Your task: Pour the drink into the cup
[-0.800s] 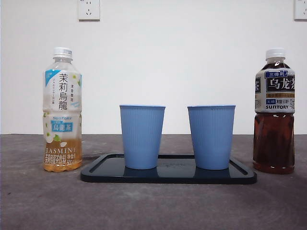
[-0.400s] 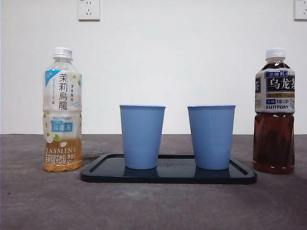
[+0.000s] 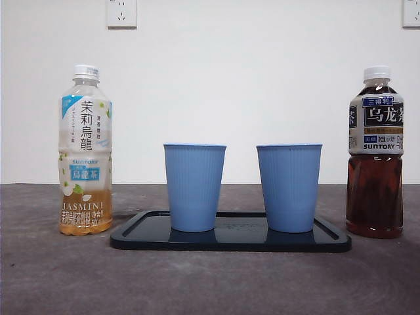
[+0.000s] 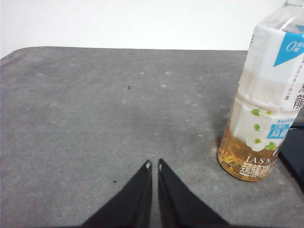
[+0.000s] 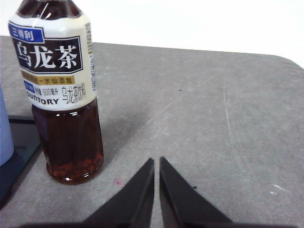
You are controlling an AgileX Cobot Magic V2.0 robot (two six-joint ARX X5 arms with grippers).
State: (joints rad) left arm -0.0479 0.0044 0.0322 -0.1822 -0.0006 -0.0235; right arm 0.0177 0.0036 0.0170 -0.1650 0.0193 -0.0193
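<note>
Two blue ribbed cups, a left cup [image 3: 194, 187] and a right cup [image 3: 289, 188], stand upright on a dark tray [image 3: 230, 239]. A jasmine tea bottle [image 3: 84, 152] with a white cap stands left of the tray, about a quarter full; it also shows in the left wrist view [image 4: 264, 104]. A dark oolong tea bottle [image 3: 375, 154] stands right of the tray and shows in the right wrist view [image 5: 61, 90]. My left gripper [image 4: 154, 166] is shut and empty. My right gripper [image 5: 156, 161] is shut and empty.
The table [image 3: 210, 282] is grey and bare in front of the tray. A white wall with power sockets [image 3: 121, 13] stands behind. The tray's corner [image 5: 14, 142] and a blue cup's edge [image 5: 4, 130] show beside the oolong bottle.
</note>
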